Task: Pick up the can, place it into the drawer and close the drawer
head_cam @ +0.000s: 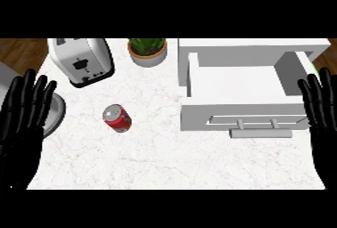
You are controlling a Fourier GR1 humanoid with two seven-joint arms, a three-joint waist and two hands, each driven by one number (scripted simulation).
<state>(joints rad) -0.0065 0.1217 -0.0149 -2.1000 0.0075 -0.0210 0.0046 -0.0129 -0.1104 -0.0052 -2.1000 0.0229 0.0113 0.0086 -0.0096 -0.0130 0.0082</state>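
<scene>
The red can (pixel 117 118) stands upright on the white marble counter (pixel 164 160), its silver top facing up toward the head view, so its long axis runs vertical with a slight lean of the top toward the far edge. It sits left of centre, well apart from both hands and with bare counter on every side.

The left hand (pixel 23 111) shows at the view's left edge, fingers straight, pointing away from the robot and slightly spread — it holds nothing. The right hand (pixel 320 104) shows at the right edge in the same pose, fingers straight and a little apart, just beside the drawer's right wall.

The white drawer (pixel 233 113) is pulled open toward the robot, its inside empty, its grey handle (pixel 260 132) on the front face. Between the can and the drawer's front lies an open stretch of counter.

At the far edge stand 2 things — a silver toaster (pixel 82 60) far-left of the can and a potted plant (pixel 147 51) between toaster and drawer.
</scene>
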